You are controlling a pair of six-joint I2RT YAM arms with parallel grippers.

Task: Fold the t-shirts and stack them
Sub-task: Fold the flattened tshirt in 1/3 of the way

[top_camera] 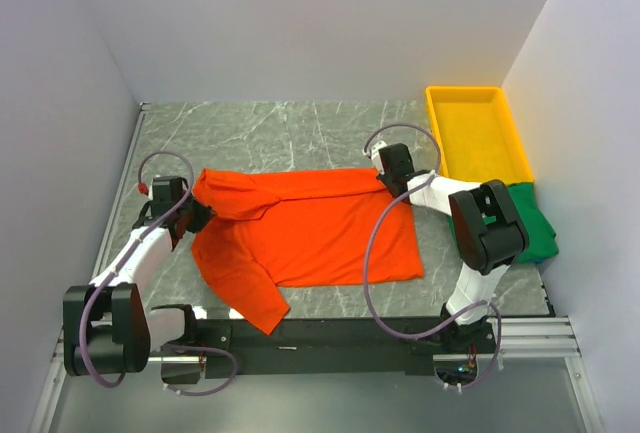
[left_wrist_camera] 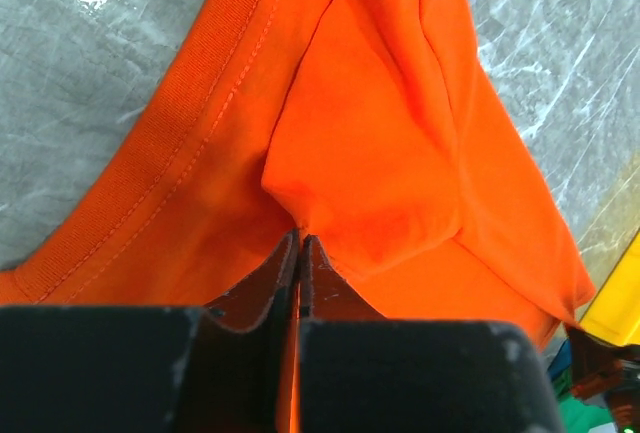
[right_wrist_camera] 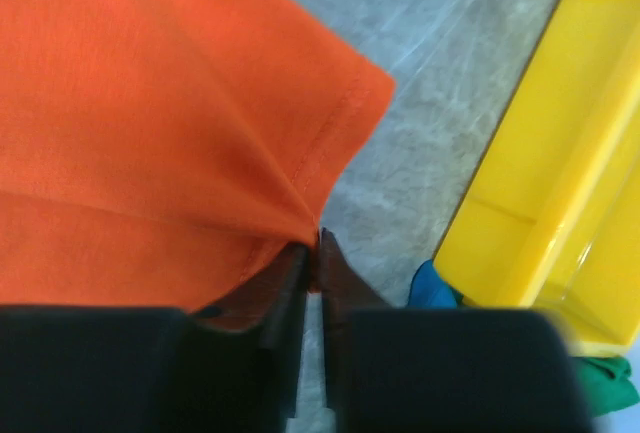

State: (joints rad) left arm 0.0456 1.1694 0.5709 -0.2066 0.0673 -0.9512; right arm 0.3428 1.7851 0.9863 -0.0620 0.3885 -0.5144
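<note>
Left fingers are pressing shut on a pinch of the orange-red t-shirt, near its ribbed collar band, and the cloth is rising in a soft fold from their tips. Right fingers are clamping the same shirt at a stitched hem corner. The fabric is drawing to a peak at their tips, and only a thin slit is showing between them further down.

From above, the orange-red t-shirt is lying spread across the middle of the grey marbled surface, running left to right between the two arms. At its left end, where the left arm is holding it, a flap of cloth is lying doubled over on the body of the shirt. One short sleeve is trailing toward the near edge of the surface. The right arm is holding the shirt's far right corner.

The dark green t-shirt is sitting in a compact heap at the right side, partly hidden by the right arm, apart from the orange-red one and just beside the near end of the yellow tray. That tray is resting along the right wall.
</note>
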